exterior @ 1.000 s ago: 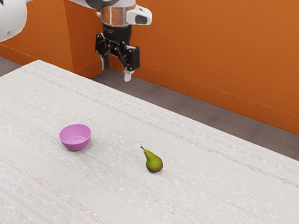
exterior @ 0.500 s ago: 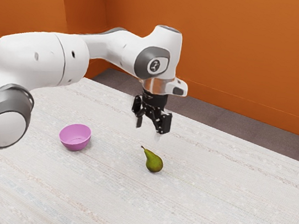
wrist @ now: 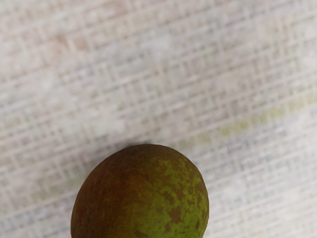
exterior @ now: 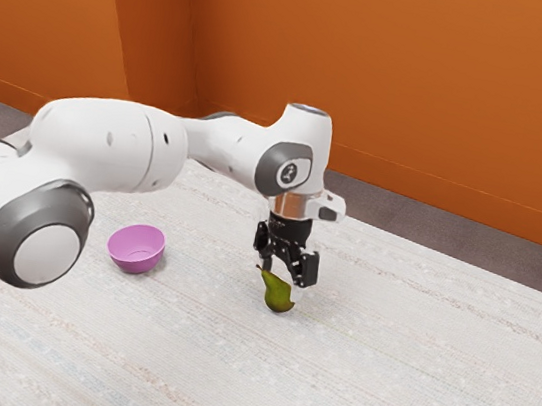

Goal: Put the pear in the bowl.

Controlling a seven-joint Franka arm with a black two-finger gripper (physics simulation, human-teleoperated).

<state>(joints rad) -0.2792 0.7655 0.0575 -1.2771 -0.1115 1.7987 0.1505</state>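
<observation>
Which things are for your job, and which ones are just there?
For the job:
- pear, the thing to move
- bowl, where it should go
- my gripper, down at the pear

Just there:
- table, under the pear and bowl
- orange wall
- floor

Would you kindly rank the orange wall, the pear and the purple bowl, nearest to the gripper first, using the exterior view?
1. Pear: right at the gripper.
2. Purple bowl: toward the exterior view's left.
3. Orange wall: beyond the table.
</observation>
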